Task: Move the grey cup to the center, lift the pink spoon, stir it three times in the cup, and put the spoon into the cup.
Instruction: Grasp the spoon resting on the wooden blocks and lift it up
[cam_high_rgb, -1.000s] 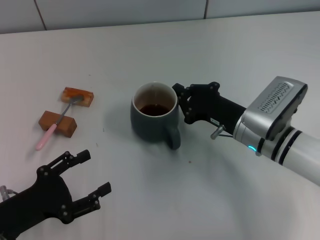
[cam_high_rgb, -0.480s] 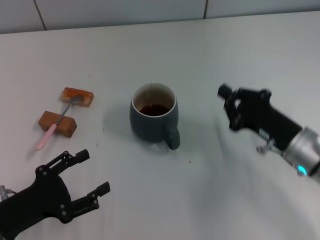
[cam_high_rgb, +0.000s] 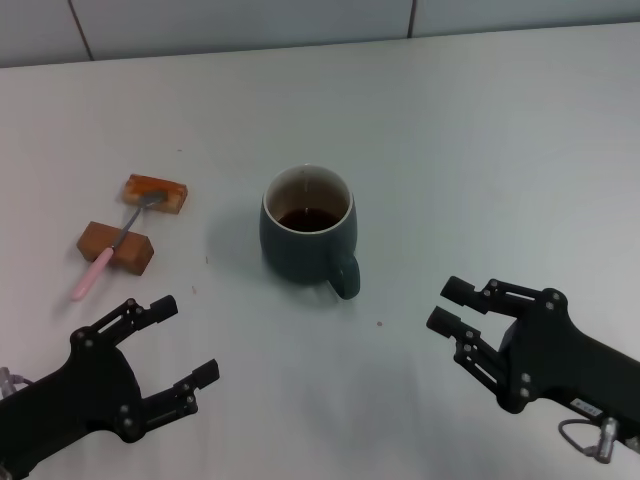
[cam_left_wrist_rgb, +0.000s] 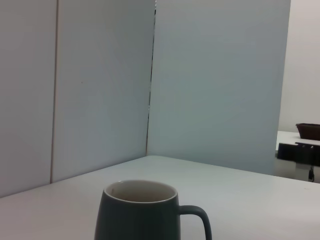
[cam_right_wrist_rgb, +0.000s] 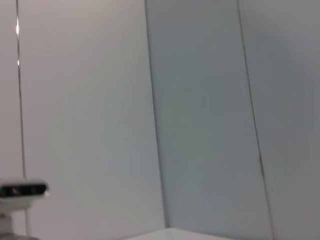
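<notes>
Grey cup (cam_high_rgb: 308, 235) sat upright at frame center in the head view, handle pointing toward the lower right, dark brown liquid inside, nothing touching it. Pink spoon (cam_high_rgb: 108, 251) was at center-left, well apart from the cup, lying across two brown blocks (cam_high_rgb: 117, 247): metal bowl end on the upper block, neck over the lower block, pink handle tip running down-left onto the table (cam_high_rgb: 480, 130). Left gripper (cam_high_rgb: 175, 345) was in the lower-left corner, fingers spread and released, holding nothing, just below the spoon handle and not in contact. Right gripper (cam_high_rgb: 450, 304) was at lower right, fingers nearly closed and empty, pointing left toward the cup but clear of the handle. Left wrist view showed the cup (cam_left_wrist_rgb: 145, 210) low in the frame, handle to the right, pale inner rim visible, wall panels behind. Right wrist view showed only wall panels and a small camera unit (cam_right_wrist_rgb: 22, 191) at the lower-left edge; no task items there.
</notes>
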